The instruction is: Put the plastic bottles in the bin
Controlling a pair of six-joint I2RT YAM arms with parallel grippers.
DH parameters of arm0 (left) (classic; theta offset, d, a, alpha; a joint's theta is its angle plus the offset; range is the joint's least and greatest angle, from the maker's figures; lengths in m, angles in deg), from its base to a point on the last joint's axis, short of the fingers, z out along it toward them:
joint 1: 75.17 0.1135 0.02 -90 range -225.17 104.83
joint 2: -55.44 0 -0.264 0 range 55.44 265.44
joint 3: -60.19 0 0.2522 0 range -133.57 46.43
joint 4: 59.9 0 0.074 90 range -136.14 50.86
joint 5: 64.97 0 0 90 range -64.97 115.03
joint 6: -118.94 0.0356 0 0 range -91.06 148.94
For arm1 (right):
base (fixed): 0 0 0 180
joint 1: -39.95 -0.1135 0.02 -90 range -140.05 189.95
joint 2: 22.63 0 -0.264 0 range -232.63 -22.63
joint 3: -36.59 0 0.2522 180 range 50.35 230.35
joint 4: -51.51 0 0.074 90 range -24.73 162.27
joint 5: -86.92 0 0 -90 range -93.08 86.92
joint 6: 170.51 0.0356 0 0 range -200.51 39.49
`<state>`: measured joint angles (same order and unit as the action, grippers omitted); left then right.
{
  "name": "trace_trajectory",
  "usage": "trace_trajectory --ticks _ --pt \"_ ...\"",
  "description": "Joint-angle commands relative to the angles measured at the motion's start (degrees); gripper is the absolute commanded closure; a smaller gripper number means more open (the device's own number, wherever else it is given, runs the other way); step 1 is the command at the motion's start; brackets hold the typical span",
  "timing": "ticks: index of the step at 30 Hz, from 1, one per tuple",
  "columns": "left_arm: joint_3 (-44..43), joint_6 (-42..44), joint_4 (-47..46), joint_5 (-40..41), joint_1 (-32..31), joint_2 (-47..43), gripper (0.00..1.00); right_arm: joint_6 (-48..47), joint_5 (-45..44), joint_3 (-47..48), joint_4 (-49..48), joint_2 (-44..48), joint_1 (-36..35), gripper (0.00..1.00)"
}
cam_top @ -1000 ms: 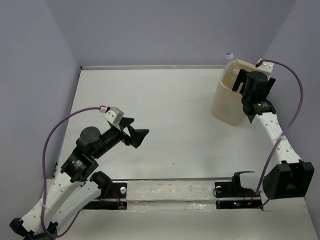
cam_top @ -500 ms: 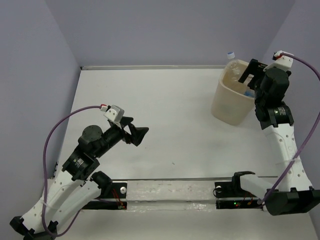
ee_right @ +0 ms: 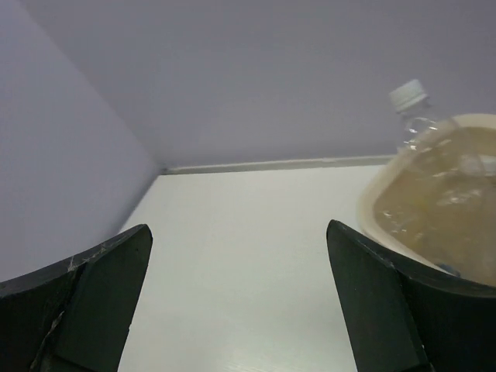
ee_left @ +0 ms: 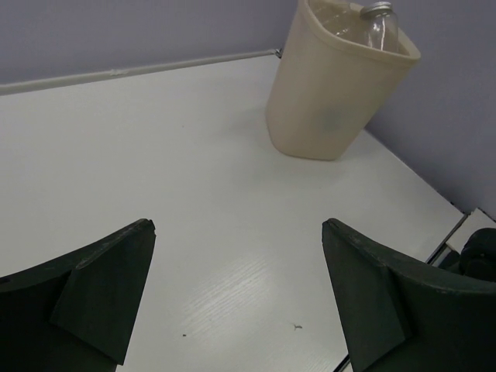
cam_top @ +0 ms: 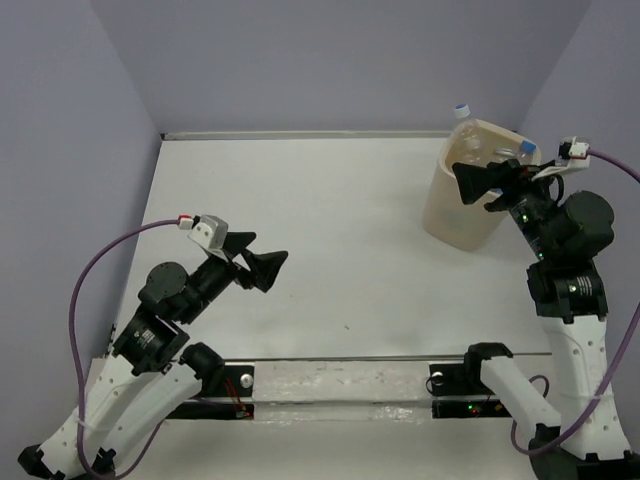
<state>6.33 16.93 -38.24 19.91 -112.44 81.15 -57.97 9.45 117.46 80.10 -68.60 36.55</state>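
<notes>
Two robot arms worked above a white table point(cam_top: 330, 200) on which no bottle was left lying in view; the cream bin point(cam_top: 445, 208) stood at the far right corner, with the clear bottles point(ee_left: 380, 27) resting inside it. The right gripper point(cam_top: 480, 185) hung empty above the bin's near side, jaws spread wide, and the left gripper point(cam_top: 256, 258) hovered just as wide and empty over the table's left half, well apart from the bin. By the look of it the drop was over and the right arm was backing off. That retreat wanted a lift straight up and away, with both fingers kept off the rolled rim so the light tub was not tipped. It also had to stay clear of the white-capped bottle point(cam_top: 461, 110) poking up at the far rim; this one stood inside the bin. A second before, the right gripper had been dipped at the bin's right rim with its arm stretched forward. It had since risen and drawn back, turned leftward, its jaws spread a little wider. The left arm had eased slightly toward its base, and the capped bottle had not moved.
</notes>
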Motion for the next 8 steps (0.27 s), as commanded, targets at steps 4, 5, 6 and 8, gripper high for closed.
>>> trace_trajectory --ticks 4,5,6,8 --pt "-7.97 -1.79 -3.24 1.17 -0.08 -2.86 0.01 9.09 20.42 -6.46 -14.21 13.95 0.15 0.0" --pt "-8.5 -1.79 -3.24 1.17 -0.16 -3.47 0.01 9.44 20.51 -7.34 -14.13 15.29 0.15 0.0" --pt "-9.2 -1.79 -3.24 1.43 -0.08 -3.74 0.01 9.62 20.16 -7.87 -16.04 17.74 0.15 0.0" --pt "-9.65 -2.05 -3.24 1.96 -0.08 -4.09 0.01 9.71 19.37 -8.83 -16.15 19.77 0.15 0.0"
